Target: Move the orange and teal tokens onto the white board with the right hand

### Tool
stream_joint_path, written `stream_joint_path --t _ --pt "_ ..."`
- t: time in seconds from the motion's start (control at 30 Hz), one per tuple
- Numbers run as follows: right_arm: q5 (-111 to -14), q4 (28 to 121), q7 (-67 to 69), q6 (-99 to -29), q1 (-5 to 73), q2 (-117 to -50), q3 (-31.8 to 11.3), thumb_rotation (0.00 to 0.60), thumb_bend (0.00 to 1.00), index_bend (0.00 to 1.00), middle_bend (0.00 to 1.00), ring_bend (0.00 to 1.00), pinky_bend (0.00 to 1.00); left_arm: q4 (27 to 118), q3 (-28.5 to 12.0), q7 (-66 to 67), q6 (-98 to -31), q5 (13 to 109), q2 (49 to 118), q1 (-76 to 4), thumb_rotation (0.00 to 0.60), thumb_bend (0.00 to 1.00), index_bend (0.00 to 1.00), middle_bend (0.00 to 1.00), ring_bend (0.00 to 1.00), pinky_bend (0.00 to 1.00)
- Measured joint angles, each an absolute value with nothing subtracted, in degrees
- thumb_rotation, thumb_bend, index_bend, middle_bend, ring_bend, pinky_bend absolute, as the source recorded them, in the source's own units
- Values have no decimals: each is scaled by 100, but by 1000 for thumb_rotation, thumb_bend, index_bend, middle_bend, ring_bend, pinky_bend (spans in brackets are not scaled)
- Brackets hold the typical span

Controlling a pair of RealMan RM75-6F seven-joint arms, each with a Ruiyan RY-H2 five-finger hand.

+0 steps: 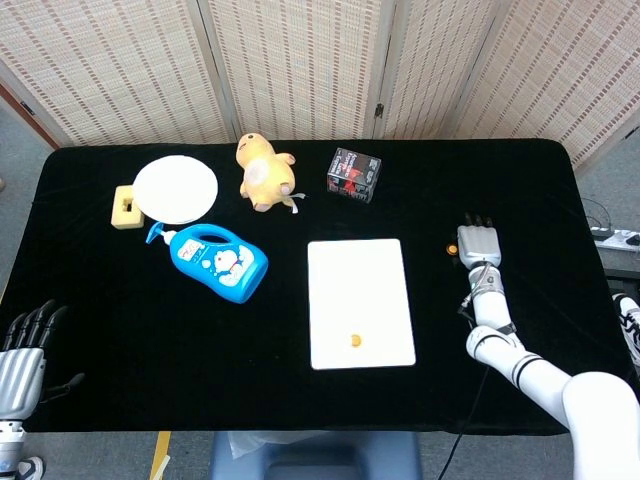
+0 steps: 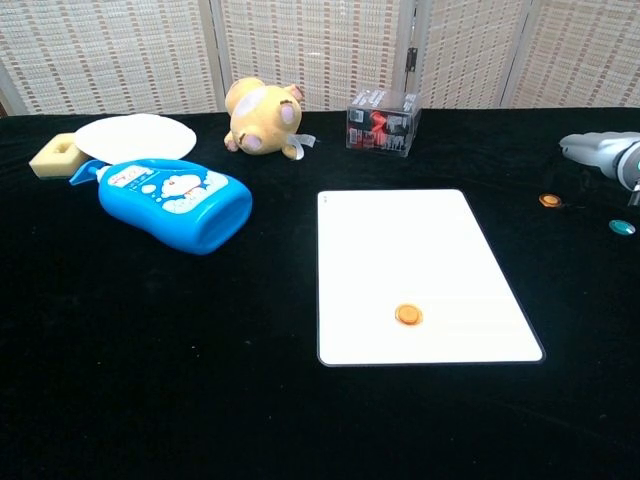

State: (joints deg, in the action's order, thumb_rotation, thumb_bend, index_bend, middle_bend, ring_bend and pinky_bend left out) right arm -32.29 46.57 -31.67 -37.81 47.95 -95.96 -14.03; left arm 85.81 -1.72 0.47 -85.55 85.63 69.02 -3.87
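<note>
While one orange token (image 2: 408, 315) lies on the white board (image 2: 400, 240), second orange token (image 2: 549, 200) and teal token (image 2: 622, 227) resting off it on the black bench (image 2: 200, 350).

Right hand (image 1: 478, 243) palm down, fingers bent downward and close together, holding nothing, just beside the loose orange token (image 1: 451, 250), right of the board (image 1: 360, 290); teal token hidden from the head view. Left hand (image 1: 22, 350) at the near left corner, fingers spread, empty. Clear box (image 2: 381, 121) with red and black contents standing beyond the board; white plate (image 1: 176, 188) bare, beside a yellow sponge block (image 1: 125, 209); blue bottle (image 2: 175, 200) lying on its side; plush toy (image 2: 262, 117) near the back edge.
</note>
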Motion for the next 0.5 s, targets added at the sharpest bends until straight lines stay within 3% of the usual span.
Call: stream_joint_path --t 0.5 --pt "-3239 4302 -3148 -3617 4882 -9809 -1428 600 397 404 92 23 0 8564 -174 40 -8538 8529 6902 -379 600 170 0 0 0 0"
